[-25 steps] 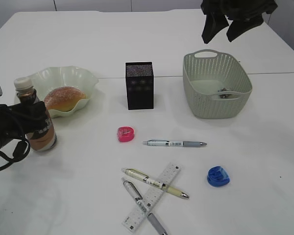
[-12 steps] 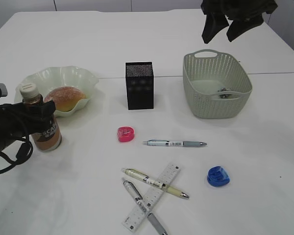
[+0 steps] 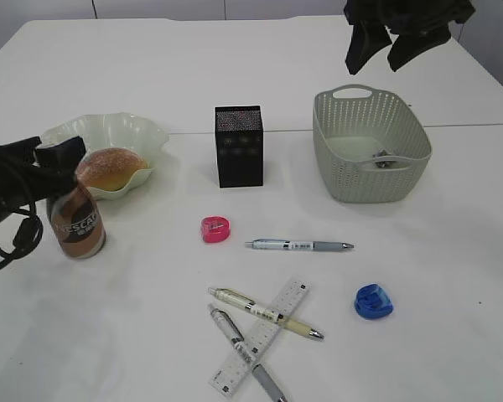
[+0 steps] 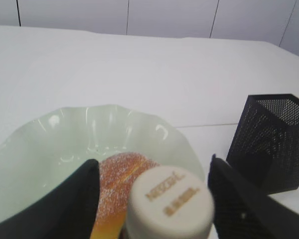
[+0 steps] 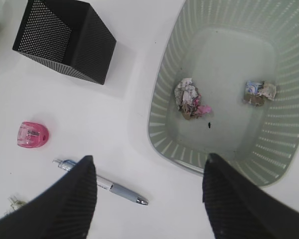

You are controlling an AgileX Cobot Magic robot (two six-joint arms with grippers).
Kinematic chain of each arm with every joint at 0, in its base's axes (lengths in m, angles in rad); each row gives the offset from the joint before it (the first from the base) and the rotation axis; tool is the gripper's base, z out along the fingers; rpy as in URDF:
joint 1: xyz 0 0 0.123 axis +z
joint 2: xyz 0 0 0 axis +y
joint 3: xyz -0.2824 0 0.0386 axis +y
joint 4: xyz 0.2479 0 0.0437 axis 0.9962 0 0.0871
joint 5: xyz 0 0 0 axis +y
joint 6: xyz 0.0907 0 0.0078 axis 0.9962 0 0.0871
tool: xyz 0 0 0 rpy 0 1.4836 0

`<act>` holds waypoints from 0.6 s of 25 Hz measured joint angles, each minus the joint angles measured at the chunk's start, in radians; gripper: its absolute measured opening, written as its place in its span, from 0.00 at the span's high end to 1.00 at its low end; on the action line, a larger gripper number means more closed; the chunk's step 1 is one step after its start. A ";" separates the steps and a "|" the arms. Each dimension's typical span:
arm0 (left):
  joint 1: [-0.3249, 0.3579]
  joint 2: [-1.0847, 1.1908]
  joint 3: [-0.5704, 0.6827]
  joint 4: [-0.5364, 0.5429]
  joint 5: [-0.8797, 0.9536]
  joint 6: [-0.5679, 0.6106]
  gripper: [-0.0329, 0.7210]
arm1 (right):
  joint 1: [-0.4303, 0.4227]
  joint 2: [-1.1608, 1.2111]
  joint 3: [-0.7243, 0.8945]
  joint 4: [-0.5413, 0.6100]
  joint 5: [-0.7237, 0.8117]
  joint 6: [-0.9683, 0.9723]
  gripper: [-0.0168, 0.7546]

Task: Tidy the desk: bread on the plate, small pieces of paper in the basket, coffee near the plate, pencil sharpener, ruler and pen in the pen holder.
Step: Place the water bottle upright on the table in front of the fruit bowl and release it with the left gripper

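The brown coffee bottle (image 3: 77,224) stands upright on the desk (image 3: 151,318) just in front of the wavy green plate (image 3: 142,134), which holds the bread (image 3: 111,167). My left gripper (image 3: 65,163) is open around the bottle's white cap (image 4: 170,206), with a gap on one side only. My right gripper (image 3: 398,33) hangs open high above the basket (image 3: 402,180), where two paper balls (image 5: 189,97) (image 5: 259,92) lie. On the desk lie a pink sharpener (image 3: 215,229), a blue sharpener (image 3: 374,301), a grey pen (image 3: 298,245) and the clear ruler (image 3: 260,337), crossed with two pens (image 3: 264,312). The black pen holder (image 3: 239,146) stands mid-table.
A seam line crosses the desk behind the pen holder and the basket. The left arm's cables (image 3: 17,243) hang at the left edge beside the bottle. Bare tabletop lies between the bottle and the pink sharpener.
The left gripper set the tilted bottle upright near the plate, opened off it and lifted to cap height. The right arm has not moved.
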 joint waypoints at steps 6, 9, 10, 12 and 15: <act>0.000 -0.078 0.000 0.041 -0.001 0.000 0.29 | 0.000 0.000 0.000 0.000 0.000 0.000 0.34; 0.000 -0.137 0.000 0.045 0.029 0.000 0.29 | 0.000 0.000 0.000 0.000 0.000 0.000 0.34; 0.000 -0.159 0.000 0.047 0.051 0.000 0.29 | 0.000 0.000 0.000 0.000 0.000 0.000 0.34; 0.000 -0.203 0.000 0.047 0.117 0.000 0.30 | 0.000 0.000 0.000 0.000 0.000 0.000 0.34; 0.000 -0.289 0.000 0.051 0.232 0.000 0.30 | 0.000 0.000 0.000 0.000 0.000 0.000 0.34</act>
